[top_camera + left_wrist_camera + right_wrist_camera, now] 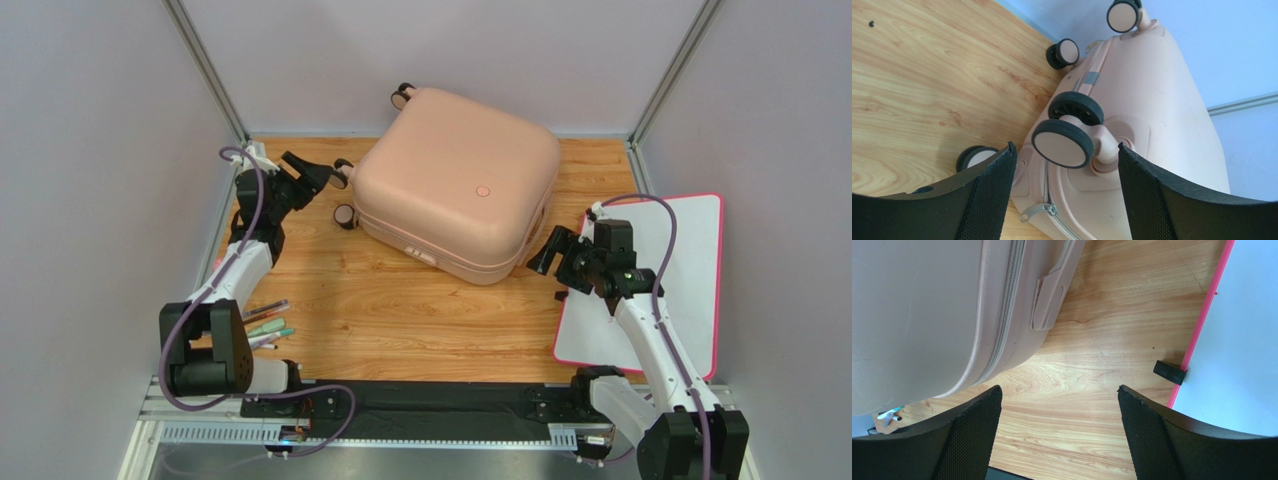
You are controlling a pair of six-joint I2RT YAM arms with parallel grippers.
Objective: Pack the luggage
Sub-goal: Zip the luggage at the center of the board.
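The luggage (455, 180) lies closed near the far edge of the desk (400, 320). The left fingers (984, 200), spread and empty, face a caster wheel (1062, 142). The right fingers (1157, 440), also spread, hang beside the zipper side. I think opening comes first: pinch the zipper pull (1038, 211) firmly and follow the seam slowly.

Overhead camera facing down, wrist cameras close, all sharing luggage (455, 180)
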